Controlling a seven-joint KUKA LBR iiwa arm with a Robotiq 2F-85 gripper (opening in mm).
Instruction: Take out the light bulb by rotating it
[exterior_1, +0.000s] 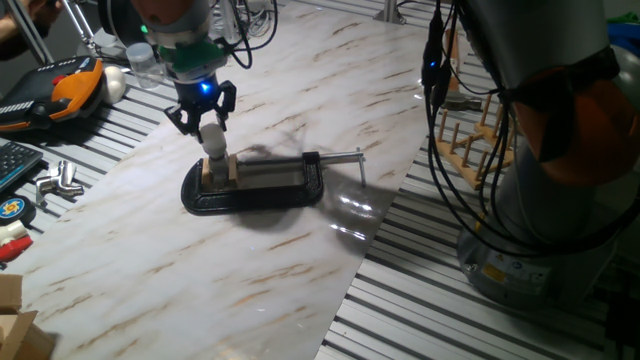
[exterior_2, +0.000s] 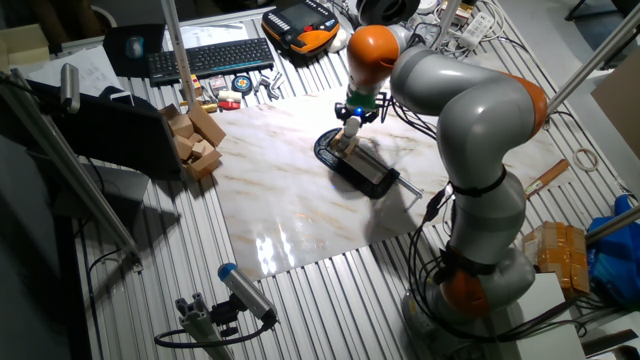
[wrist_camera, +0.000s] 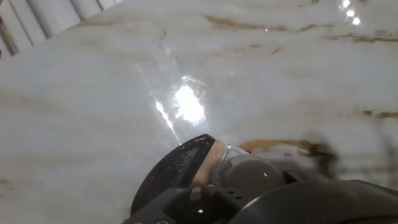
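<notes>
The bulb (exterior_1: 214, 140) stands upright in the black vise (exterior_1: 255, 185) on the marble board (exterior_1: 250, 260), held between two wooden blocks (exterior_1: 207, 172). The gripper (exterior_1: 203, 112) sits directly above it, jaws straddling the globe's top. Whether the fingers actually press on the glass cannot be told.
</notes>
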